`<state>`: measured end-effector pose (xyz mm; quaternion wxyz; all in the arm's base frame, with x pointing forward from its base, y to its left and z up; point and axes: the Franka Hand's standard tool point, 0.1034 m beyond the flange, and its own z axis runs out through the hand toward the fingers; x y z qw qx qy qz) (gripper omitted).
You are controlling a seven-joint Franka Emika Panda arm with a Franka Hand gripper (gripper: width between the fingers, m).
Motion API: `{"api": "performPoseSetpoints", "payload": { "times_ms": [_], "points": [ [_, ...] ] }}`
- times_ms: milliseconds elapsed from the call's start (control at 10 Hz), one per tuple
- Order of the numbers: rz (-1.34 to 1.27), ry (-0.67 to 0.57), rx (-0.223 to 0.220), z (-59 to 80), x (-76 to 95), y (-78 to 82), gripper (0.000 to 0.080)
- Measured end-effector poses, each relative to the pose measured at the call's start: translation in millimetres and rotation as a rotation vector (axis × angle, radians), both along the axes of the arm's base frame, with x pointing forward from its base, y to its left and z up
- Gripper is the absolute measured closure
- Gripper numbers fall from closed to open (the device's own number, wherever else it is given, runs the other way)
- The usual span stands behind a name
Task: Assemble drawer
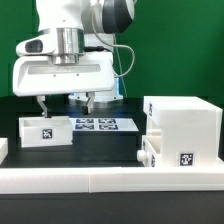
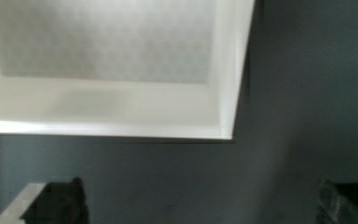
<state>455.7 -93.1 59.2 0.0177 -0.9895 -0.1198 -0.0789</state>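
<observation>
Spread wide and holding nothing, the Panda's gripper [image 1: 64, 103] hangs just above the dark table [image 1: 110, 148]. One of its fingers [image 1: 41, 105] is close over the far side of the small white drawer box [image 1: 45, 131] at the exterior view's left. The marker board [image 1: 95, 124] lies just beside that box. The larger drawer case [image 1: 182, 130] stands at the exterior view's right, against the near white ledge [image 1: 80, 180]. Seen blurred from the wrist, the box appears to be an open tray.

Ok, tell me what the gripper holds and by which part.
Nothing. The gripper is open, fingers wide apart with only bare table between them; the white drawer box lies clear of them.
</observation>
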Motion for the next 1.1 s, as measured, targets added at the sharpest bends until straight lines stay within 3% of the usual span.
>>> {"api": "performPoseSetpoints", "payload": {
  "times_ms": [300,500,900,1100],
  "points": [
    [0.000,0.001,-0.001,-0.5,-1.0,-0.8,0.0150],
    [-0.012,0.004,-0.006,-4.4,-11.2,-4.5,0.0150],
    [-0.011,0.017,-0.015,-21.8,-44.4,-6.0,0.0150],
    [-0.011,0.003,-0.026,-39.1,-60.6,-4.7,0.0150]
  ]
}}
